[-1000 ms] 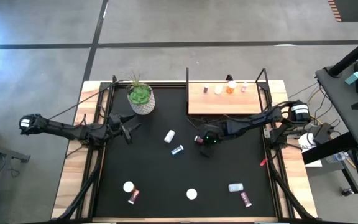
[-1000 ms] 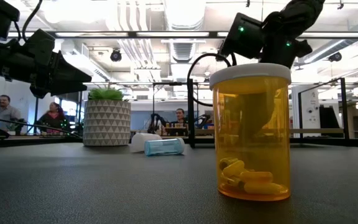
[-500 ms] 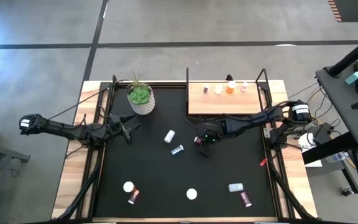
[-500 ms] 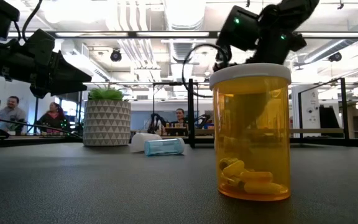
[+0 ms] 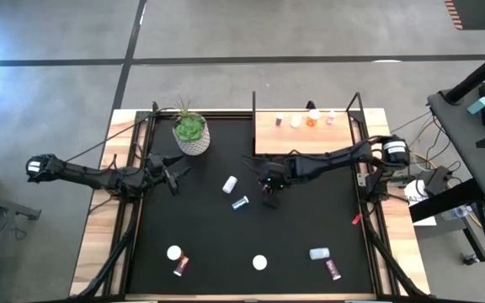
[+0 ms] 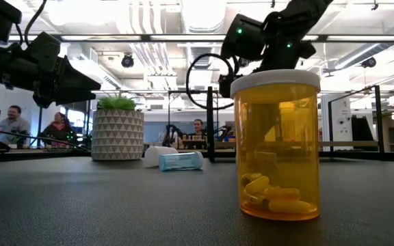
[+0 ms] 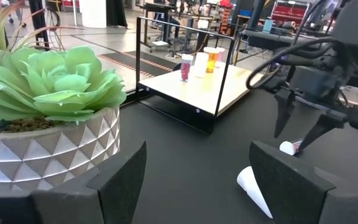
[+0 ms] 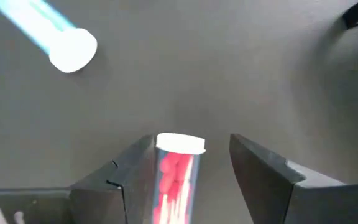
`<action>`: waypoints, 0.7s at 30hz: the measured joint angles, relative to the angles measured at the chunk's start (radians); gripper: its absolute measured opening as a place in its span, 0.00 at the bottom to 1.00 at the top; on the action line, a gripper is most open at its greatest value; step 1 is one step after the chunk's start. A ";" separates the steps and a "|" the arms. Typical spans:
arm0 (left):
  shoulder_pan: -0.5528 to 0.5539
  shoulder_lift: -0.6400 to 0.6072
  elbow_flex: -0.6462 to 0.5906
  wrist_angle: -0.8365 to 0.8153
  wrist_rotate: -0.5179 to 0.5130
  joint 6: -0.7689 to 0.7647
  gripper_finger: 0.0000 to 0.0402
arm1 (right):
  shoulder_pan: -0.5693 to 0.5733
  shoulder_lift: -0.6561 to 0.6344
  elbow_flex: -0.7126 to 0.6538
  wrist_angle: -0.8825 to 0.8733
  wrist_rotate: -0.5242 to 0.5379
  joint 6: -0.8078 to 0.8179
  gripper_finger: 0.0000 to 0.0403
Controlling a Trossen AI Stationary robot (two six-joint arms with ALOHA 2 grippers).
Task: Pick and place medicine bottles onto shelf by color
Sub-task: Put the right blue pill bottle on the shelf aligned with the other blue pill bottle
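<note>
On the black mat (image 5: pixel 310 219), left to right:
Left gripper (image 5: pixel 175 174): waits just beside the potted plant (image 5: pixel 190 132), fingers apart, holding nothing.
Mat centre: a white bottle (image 5: pixel 230 184) and a blue bottle (image 5: pixel 240 203) lie on their sides near each other.
Right gripper (image 5: pixel 269 192): over the centre, just right of the blue bottle, fingers parted.
Pink bottle (image 8: pixel 176 168): between the right fingers; gap on one side, other side unclear.
Shelf (image 5: pixel 306 135): at the far edge, four small bottles in a row along its back.
Near edge: five more bottles scattered, among them an orange bottle (image 6: pixel 276 143); open mat between them and the centre.
</note>
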 joint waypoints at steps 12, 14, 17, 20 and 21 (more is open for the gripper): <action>0.000 0.000 0.000 0.000 0.000 0.000 0.67 | -0.015 0.049 -0.001 -0.002 -0.003 -0.001 0.45; 0.000 0.000 0.000 0.000 0.000 0.000 0.67 | -0.015 0.049 -0.001 -0.002 -0.003 -0.006 0.41; 0.000 0.000 0.000 0.000 0.000 0.000 0.67 | -0.015 0.048 -0.002 -0.003 -0.003 -0.009 0.33; 0.000 0.000 0.000 0.000 0.000 0.000 0.67 | -0.016 0.047 -0.002 -0.004 -0.003 -0.010 0.28; 0.000 0.000 0.000 0.000 0.000 0.000 0.67 | -0.016 0.046 -0.002 -0.006 -0.003 -0.010 0.26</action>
